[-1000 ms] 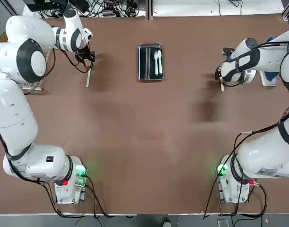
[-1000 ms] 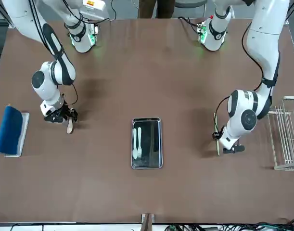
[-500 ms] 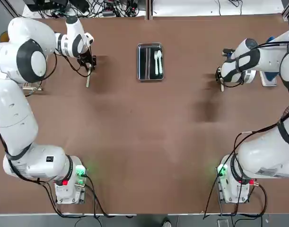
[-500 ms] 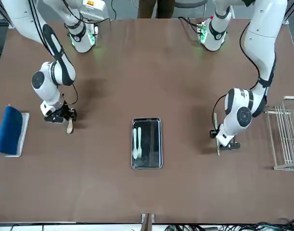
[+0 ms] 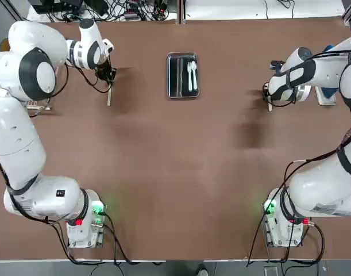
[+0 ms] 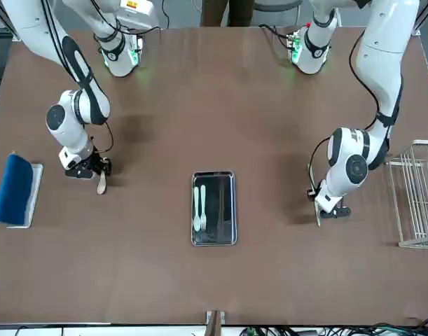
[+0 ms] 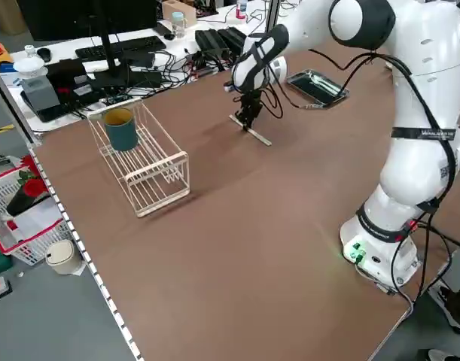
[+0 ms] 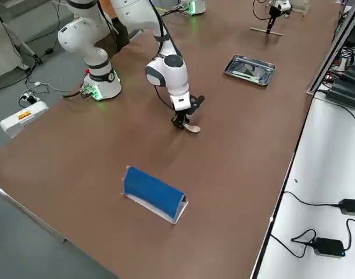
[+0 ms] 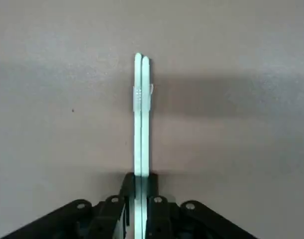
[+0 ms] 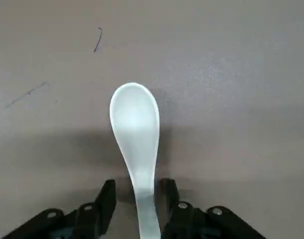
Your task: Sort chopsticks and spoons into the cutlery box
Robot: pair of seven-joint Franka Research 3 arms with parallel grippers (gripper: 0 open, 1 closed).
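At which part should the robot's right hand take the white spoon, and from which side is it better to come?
Probably best by the narrow handle of the spoon, coming from above, one finger at each long side. The handle is slim and nearly straight, while the oval bowl is wider and rounded, so it might slip. The right hand already stands over the handle, its open fingers on both sides.

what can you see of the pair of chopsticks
The chopsticks are two thin, straight, pale sticks with rounded tips, wooden-looking, lying side by side. A clear band seems to wrap them near the tips. The left gripper is shut on them, out on the table's left side, away from the metal tray.
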